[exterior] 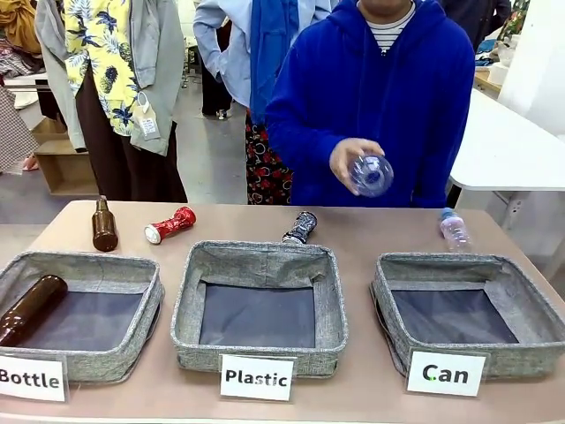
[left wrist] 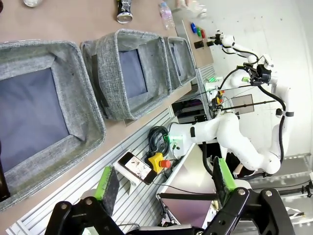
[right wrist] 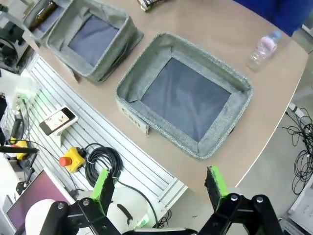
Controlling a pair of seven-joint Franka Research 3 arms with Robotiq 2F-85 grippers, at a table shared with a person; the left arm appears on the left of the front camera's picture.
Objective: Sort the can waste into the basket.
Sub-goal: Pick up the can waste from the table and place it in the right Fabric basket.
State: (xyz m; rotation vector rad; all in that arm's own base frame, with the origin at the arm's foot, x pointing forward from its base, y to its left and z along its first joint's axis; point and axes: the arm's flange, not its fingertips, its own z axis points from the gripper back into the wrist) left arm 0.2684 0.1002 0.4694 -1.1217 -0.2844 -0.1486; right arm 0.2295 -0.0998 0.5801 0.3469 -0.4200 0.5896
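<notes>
Starting from the left, the left gripper hangs over the robot's edge of the table with its jaws wide apart and empty. The red can lies on its side at the far left of the table, just beside a standing brown bottle. A grip across its round body, taken from above, looks safest. The black can also lies on its side, close behind the far wall of the Plastic basket, so a descent there should clear that rim. Neither can is in the Can basket, which sits at the right with nothing in it. The right gripper hovers short of it, jaws wide and empty, and seems better placed for the black can.

The table is smooth and tan. Behind it a person's hand holds a clear plastic bottle over the table, so any reach should keep clear of it. Beyond are a grey floor and a white table.
</notes>
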